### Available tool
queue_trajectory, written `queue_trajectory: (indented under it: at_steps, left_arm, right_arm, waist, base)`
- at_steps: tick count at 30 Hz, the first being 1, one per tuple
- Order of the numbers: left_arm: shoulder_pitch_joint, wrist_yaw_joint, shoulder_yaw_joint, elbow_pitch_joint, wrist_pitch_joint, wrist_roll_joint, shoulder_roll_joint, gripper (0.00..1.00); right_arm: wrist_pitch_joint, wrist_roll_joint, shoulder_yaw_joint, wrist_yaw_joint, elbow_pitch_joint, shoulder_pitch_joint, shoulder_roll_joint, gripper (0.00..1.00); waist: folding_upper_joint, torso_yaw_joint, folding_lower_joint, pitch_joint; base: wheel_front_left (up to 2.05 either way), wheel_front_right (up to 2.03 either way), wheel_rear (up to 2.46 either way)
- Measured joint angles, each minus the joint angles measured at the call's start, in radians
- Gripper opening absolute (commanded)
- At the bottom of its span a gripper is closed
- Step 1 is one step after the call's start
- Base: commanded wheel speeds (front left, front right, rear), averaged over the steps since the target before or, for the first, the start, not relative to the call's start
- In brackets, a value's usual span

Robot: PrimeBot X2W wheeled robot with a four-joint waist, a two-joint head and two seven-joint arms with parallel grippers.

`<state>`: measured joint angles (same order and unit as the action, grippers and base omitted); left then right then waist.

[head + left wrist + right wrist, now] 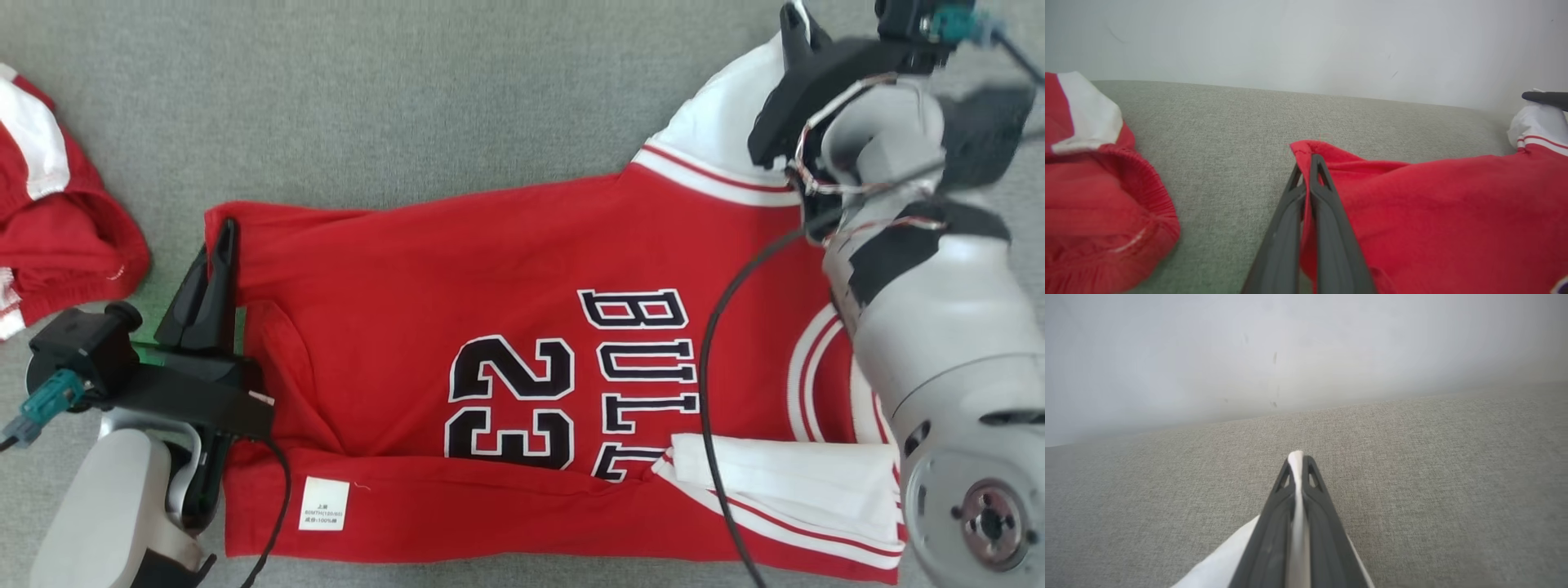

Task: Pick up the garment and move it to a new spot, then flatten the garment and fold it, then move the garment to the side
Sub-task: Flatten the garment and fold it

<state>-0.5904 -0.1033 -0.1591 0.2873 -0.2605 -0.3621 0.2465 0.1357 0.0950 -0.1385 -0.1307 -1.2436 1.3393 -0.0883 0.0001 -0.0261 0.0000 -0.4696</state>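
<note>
The garment [457, 278] is a red jersey with white sleeves and black "BULLS 23" lettering, spread across the grey surface, its near edge folded over. At its left hem corner my left gripper [222, 238] is shut on the red cloth; the left wrist view has the garment [1412, 204] pinched between the dark fingers of my left gripper [1308, 161]. Far right, my right gripper [796, 24] is shut on the white sleeve [722, 122]. In the right wrist view a strip of white sleeve [1295, 490] runs between the closed fingers of my right gripper [1297, 457].
A second red and white piece of clothing [57, 220] lies crumpled at the left edge, close to my left arm, and appears as red clothing [1094, 196] in the left wrist view. A pale wall [1249, 355] rises behind the grey fabric surface [367, 98].
</note>
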Motion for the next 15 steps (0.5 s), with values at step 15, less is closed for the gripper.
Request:
queue_trajectory:
  at_steps: [15]
  left_arm:
    - [0.093, 0.028, 0.019, 0.008, 0.000, -0.006, 0.009, 0.00]
  right_arm:
    - [0.120, -0.383, 0.325, 0.000, 0.196, -0.274, 0.033, 0.00]
  waist:
    - [-0.0001, 0.065, -0.0001, 0.121]
  base:
    - [0.00, 0.00, 0.00]
